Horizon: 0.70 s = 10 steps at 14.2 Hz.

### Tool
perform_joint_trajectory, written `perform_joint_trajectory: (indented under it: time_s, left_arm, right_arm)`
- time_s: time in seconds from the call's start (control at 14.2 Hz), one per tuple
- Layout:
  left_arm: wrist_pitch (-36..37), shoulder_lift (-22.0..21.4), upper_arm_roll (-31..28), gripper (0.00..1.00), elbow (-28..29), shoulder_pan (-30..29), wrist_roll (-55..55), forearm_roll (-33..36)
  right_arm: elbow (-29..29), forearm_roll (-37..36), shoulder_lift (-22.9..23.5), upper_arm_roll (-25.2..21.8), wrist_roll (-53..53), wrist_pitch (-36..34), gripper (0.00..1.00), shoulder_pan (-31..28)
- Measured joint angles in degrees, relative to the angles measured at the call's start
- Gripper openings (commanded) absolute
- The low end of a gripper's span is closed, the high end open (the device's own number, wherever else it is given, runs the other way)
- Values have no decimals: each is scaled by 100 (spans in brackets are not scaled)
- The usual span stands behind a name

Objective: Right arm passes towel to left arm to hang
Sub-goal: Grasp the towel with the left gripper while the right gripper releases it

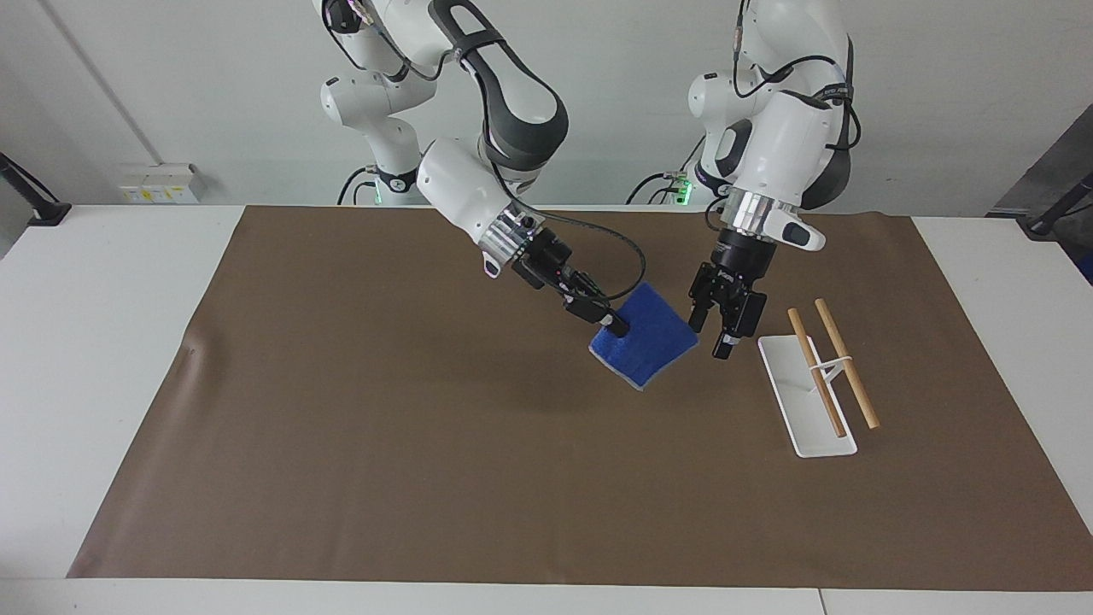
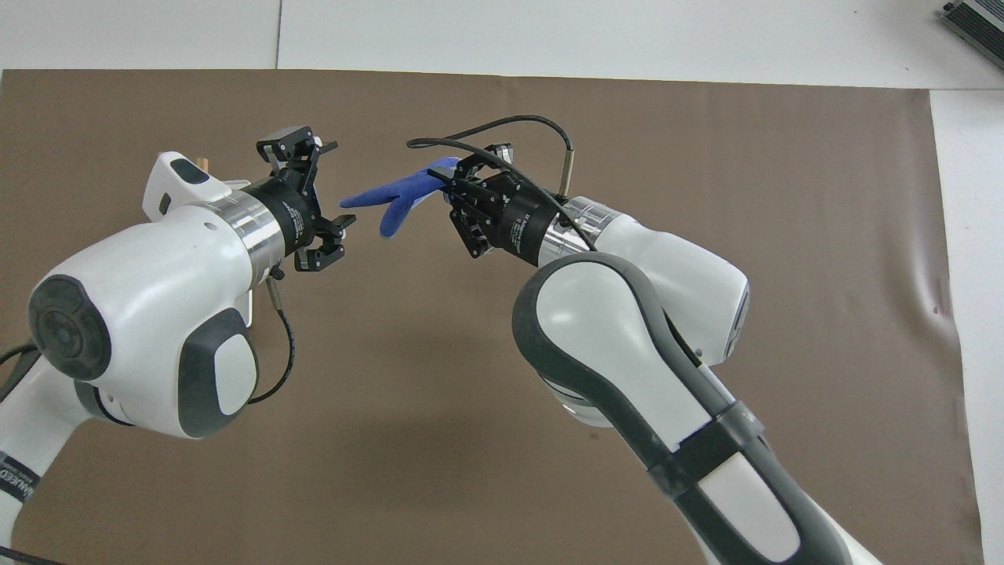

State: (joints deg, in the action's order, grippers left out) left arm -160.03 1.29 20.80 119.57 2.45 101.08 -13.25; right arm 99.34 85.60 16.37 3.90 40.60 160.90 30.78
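My right gripper (image 1: pixel 611 324) is shut on one corner of the bright blue towel (image 1: pixel 651 338) and holds it in the air over the middle of the brown mat. The towel hangs tilted, and its free end points toward the left arm's end of the table. In the overhead view the towel (image 2: pixel 390 201) sticks out from my right gripper (image 2: pixel 453 177). My left gripper (image 1: pixel 711 334) is open and empty in the air, just beside the towel's free edge and apart from it. In the overhead view my left gripper (image 2: pixel 336 201) faces the towel's tip with its jaws spread.
A white rack base (image 1: pixel 803 401) with two wooden rods (image 1: pixel 844 362) lies on the brown mat (image 1: pixel 384 427) toward the left arm's end. In the overhead view my left arm hides most of the rack. The white table (image 1: pixel 111 282) surrounds the mat.
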Motion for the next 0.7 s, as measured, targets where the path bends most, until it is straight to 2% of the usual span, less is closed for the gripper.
perform_joint_trajectory:
  time_s: [0.14,0.35,0.7]
  left_arm:
    - [-49,52,60,86,17,30,14,0]
    - [-85,114,72,51,19,31,19,-1]
    - [-88,140,41,13,20,12,-311,0]
  right_arm:
    - [0,0,1,0,-77,0,0,51]
    - [0,0,7,-1,-99,0,0,53]
    - [0,0,18,-2,-101,0,0,50]
